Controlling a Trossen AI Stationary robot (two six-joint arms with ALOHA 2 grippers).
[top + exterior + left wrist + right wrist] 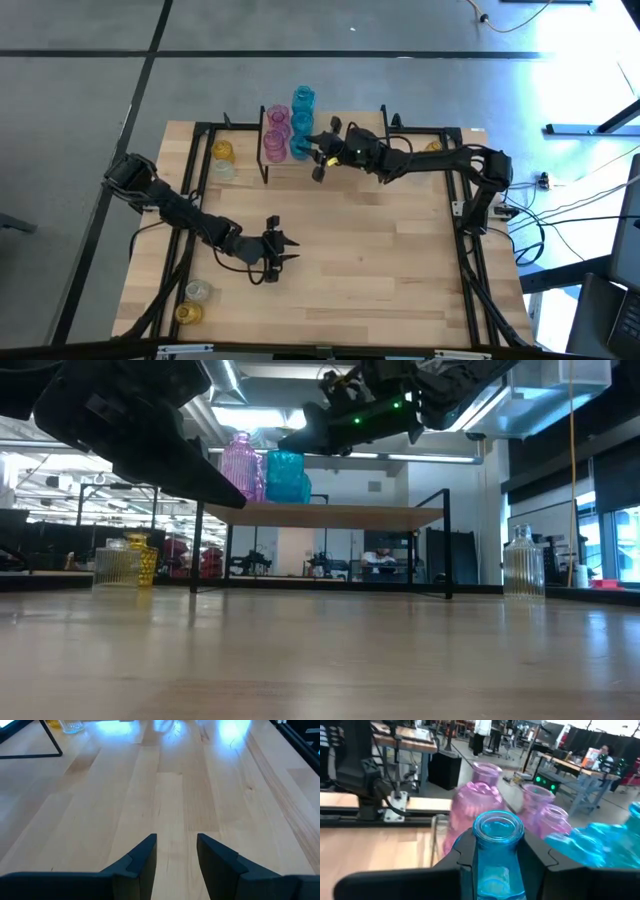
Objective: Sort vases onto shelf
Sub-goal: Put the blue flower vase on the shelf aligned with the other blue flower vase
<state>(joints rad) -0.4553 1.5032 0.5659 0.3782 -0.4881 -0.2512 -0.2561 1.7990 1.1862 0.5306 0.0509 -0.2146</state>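
The blue vase (496, 851) sits upright between my right gripper's (495, 852) two dark fingers, which are closed on its sides, and it stands on the shelf (330, 516), a light-wood board on thin black legs at the far side of the table (380, 250). On that board, in the wrist view just beyond the vase I hold, stand three pink vases (475, 805) in a tight cluster, with more blue vases (302, 120) in a row beside them; from above I count about three blue ones there, too crowded for me to be sure. My left gripper (278, 250) hovers low over bare pale planks near the table's middle, well apart from the shelf, its fingers parted with nothing between them. At the far left corner an amber vase (222, 151) stands just beside a clear vase (224, 170); at the near left corner another such pair waits. One tall clear ribbed bottle (523, 562) stands near the far right. Beyond the table lies a workshop with benches, racks and ceiling lights.
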